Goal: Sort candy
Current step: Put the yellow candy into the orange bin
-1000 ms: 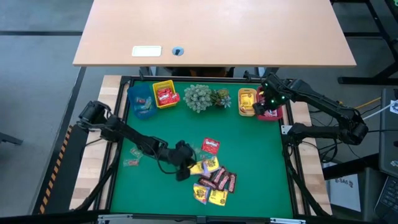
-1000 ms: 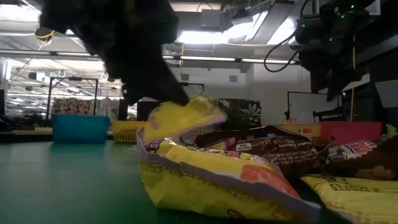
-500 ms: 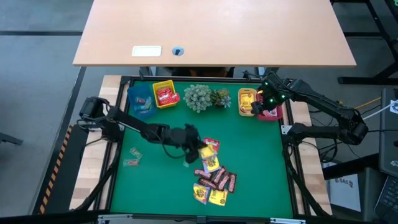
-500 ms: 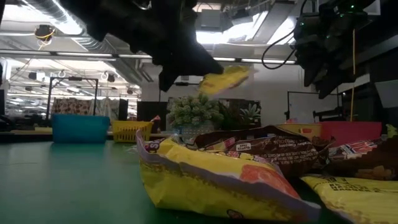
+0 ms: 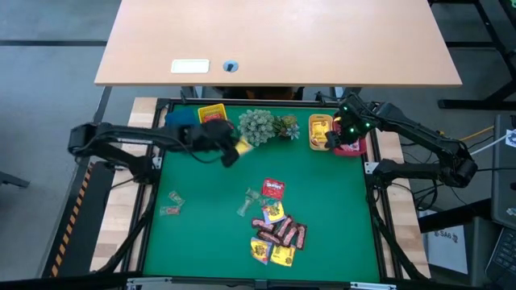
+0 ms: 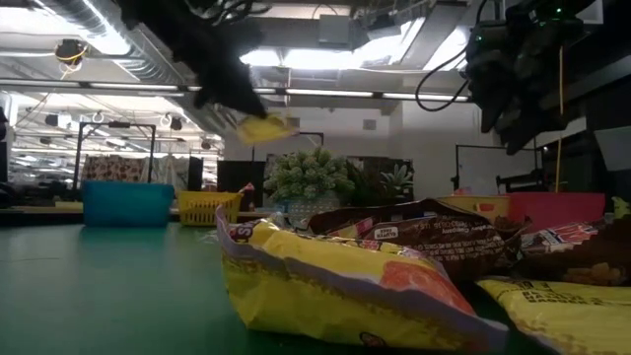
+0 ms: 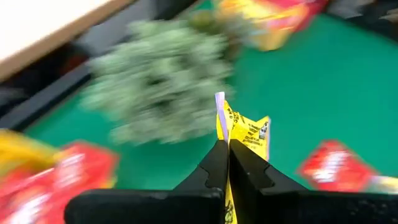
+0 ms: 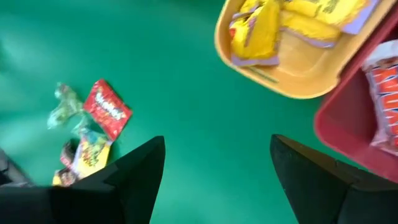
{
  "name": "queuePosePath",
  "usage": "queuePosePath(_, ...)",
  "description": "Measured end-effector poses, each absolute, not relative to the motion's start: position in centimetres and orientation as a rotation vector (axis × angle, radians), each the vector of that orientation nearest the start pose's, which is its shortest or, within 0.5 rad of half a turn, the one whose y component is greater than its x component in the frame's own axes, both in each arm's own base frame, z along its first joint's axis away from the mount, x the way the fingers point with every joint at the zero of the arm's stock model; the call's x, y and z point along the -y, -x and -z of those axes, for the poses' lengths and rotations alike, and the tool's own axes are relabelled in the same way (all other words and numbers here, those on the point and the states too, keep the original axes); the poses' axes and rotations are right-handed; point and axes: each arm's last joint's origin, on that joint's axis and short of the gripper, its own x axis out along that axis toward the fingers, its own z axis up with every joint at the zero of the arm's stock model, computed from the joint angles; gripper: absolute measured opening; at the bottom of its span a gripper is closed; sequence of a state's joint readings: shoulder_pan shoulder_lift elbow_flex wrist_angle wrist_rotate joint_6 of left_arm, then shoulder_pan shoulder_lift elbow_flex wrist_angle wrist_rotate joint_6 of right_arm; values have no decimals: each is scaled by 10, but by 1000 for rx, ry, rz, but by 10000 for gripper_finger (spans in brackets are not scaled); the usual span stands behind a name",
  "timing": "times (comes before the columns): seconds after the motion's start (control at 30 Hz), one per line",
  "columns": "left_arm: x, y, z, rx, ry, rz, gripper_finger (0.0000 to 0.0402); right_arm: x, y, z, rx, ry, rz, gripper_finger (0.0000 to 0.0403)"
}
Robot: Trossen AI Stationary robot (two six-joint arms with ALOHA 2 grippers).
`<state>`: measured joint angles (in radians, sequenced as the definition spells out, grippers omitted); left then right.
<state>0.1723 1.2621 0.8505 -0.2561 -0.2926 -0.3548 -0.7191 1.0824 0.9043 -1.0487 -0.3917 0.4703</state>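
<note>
So the left gripper [image 5: 234, 150] has swung away from the candy pile [image 5: 276, 229] in the middle and up toward the back row since a second ago, carrying a yellow packet [image 7: 247, 132] with it. Its fingers [image 7: 219, 163] are pinched tight on just one edge of that wrapper, and it hangs in the air right beside the plant cluster [image 5: 260, 126], near the yellow bin [image 5: 211, 113]. My worry is that the thin pinch lets it slip out mid-swing, or the packet snags the plant since it's so close. If it's meant for the orange bin [image 5: 321, 132], where other yellow packets lie, the plant sits squarely between. The right gripper [image 5: 345, 134] hovers over that orange bin and the red bin [image 5: 359, 148], fingers [image 8: 134, 171] spread wide and empty, so it could get in the way there too.
</note>
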Motion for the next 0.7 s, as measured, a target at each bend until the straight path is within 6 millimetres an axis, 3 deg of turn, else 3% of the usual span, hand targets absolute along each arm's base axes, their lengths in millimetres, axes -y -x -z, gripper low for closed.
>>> queuePosePath(0.3, -79, -223, -253, -732, 304, -761, 0, 89, -157, -264, -1042, -992, 419, 292)
queuePosePath(0.47, -83, -223, -251, -740, 347, -753, 0, 69, -170, -264, -1081, -902, 315, 292)
queuePosePath(0.7, -73, -230, -253, -698, 404, -651, 0, 48, -184, -267, -1062, -761, 247, 292)
